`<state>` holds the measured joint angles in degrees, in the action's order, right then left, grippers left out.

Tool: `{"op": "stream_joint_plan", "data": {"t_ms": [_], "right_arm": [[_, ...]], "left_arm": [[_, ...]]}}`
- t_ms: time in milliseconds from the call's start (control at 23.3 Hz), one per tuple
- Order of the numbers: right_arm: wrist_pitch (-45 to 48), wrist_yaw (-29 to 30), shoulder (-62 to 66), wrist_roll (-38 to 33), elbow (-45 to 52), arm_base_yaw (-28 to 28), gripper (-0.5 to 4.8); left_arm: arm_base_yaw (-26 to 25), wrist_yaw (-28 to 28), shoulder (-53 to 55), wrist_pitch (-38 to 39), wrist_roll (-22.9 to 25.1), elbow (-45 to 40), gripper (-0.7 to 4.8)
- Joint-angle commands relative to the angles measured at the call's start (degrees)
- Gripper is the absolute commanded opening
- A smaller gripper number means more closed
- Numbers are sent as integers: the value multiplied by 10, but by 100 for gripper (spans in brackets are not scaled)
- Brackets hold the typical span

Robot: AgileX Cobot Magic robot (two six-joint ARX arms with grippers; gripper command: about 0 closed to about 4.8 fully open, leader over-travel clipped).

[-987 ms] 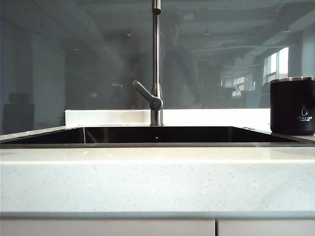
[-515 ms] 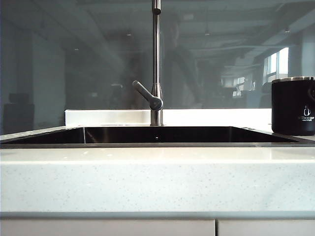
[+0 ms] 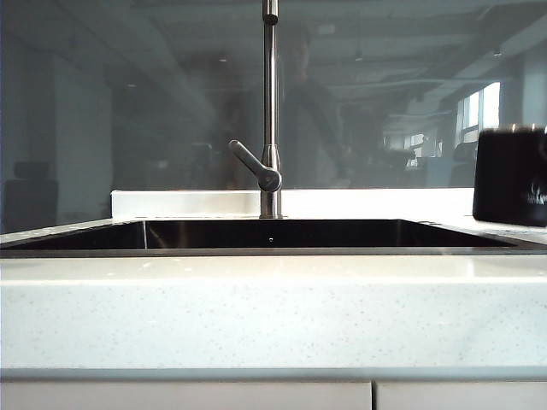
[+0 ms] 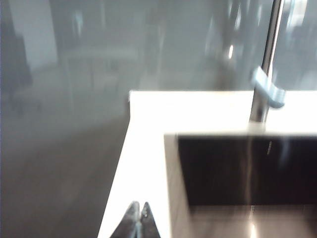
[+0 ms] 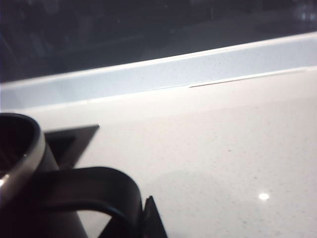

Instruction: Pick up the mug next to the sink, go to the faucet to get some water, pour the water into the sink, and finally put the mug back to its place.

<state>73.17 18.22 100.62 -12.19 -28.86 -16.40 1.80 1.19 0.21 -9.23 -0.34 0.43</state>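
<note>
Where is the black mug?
The mug is at the exterior view's far right, on the counter beside the sink, its handle at the right gripper.

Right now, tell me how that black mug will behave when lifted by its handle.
The mug looks rigid with a steel rim, so probably no flexing. Gripped by the handle alone, off-centre, it may tilt or swing. Its blur in the exterior view suggests it is shifting. The right hand sits at the handle; the left hand idles, shut.
</note>
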Motion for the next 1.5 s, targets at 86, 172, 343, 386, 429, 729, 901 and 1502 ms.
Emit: {"op": "stream_joint_plan", "data": {"t_ms": [86, 172, 343, 386, 429, 729, 901, 1502], "right_arm": [[19, 21, -73, -107, -9, 25, -4], [-45, 24, -121, -115, -20, 59, -4], [-213, 0, -198, -118, -77, 161, -4], [-236, -6, -203, -118, -92, 182, -4], [-265, -13, -204, -117, -119, 212, -4], [-462, -108, -182, -51, -272, 329, -4], [-473, -111, -133, -31, -335, 346, -4], [-559, -230, 9, -25, -516, 397, -4]], "left_arm": [[0, 1, 16, -85, -39, 2, -5], [0, -1, 56, -109, -53, 2, -5], [-2, 0, 239, -310, -53, 4, -5], [-2, 0, 276, -349, -53, 6, -5], [-2, 9, 365, -416, -53, 24, -5], [-2, 212, 834, -638, -105, 263, -5], [-1, 398, 1064, -657, -152, 489, 17], [14, 518, 1419, -580, -366, 1002, 479]]}}
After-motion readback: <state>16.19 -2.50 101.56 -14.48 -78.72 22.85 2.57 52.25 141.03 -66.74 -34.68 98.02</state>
